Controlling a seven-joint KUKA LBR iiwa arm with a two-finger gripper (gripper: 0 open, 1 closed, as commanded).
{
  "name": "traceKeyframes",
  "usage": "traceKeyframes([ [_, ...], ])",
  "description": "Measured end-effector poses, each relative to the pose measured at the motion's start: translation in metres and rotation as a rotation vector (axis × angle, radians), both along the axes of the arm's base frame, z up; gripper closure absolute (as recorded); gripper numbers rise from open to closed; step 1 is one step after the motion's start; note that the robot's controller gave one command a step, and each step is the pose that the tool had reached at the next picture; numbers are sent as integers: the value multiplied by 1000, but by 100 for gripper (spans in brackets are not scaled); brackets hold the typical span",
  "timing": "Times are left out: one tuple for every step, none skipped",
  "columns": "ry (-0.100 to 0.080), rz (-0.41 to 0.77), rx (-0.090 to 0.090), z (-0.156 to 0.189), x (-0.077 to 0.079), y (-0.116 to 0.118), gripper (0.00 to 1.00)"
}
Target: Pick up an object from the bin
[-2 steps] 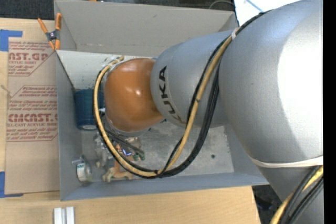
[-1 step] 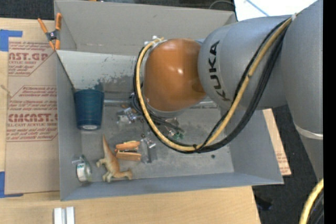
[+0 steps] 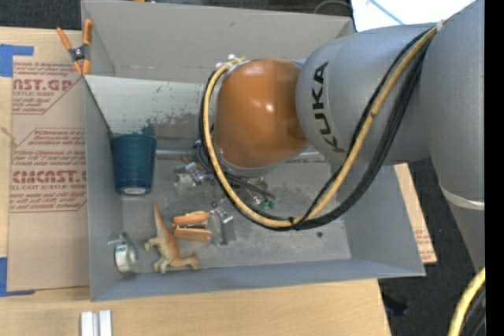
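The grey KUKA arm comes in from the right of the camera view and bends steeply down into the grey metal bin. Its thick last link lies across the bin's right half, and its rounded orange cover hangs above the middle of the floor. A yellow and black cable loops from the arm's upper side round the cover and back beneath it. Below the cover, the gripper points down at the front-left part of the floor, low and close to the things there. The cover and the wrist hide much of it, so whether its jaws stand apart or together cannot be told. Just beside the gripper's tip, on its left, lies a small orange piece, flat and oblong, with a pale band along one side. Whether the gripper touches it is not clear. Just in front of that piece lies a tan toy dinosaur with a long tail, on its side near the front wall. A small pale roll rests in the front-left corner. A blue cup lies against the left wall, well apart from the gripper.
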State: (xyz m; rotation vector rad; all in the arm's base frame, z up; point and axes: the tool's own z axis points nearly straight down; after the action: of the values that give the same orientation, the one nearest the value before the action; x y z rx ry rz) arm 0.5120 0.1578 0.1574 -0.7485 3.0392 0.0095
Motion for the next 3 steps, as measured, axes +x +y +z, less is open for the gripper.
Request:
traceKeyframes([
  [-3, -138, 4, -41, -2, -2, 0],
  [-2, -228, 7, -86, -28, 12, 100],
  [-2, -228, 7, -86, -28, 11, 100],
])
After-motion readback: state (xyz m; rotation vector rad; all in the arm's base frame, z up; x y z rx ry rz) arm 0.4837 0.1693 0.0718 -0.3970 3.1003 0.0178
